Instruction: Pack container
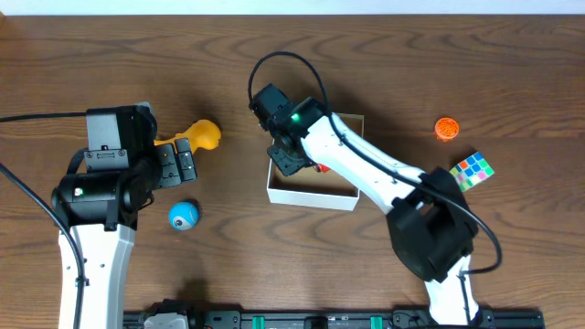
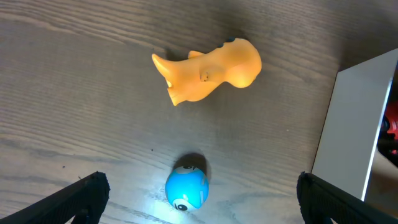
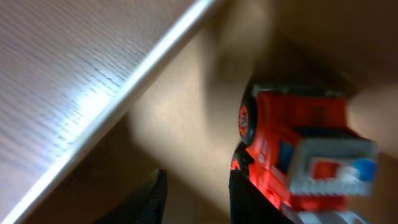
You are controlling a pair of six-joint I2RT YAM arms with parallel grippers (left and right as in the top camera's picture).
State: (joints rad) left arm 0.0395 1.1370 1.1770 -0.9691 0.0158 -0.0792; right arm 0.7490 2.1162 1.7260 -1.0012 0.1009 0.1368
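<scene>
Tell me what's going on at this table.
Two robot arms are packing toys into a white cardboard box. The right gripper is down inside the box beside a red toy truck, fingers apart with nothing between them. The left gripper hangs wide open over the table, above a yellow toy animal and a blue ball. A small orange object and a puzzle cube lie outside the box.

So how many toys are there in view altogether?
5. A yellow figure and a blue ball lie at the left, an orange knob and a colourful cube at the right, a red truck in the box. The arm above may hide more.
</scene>
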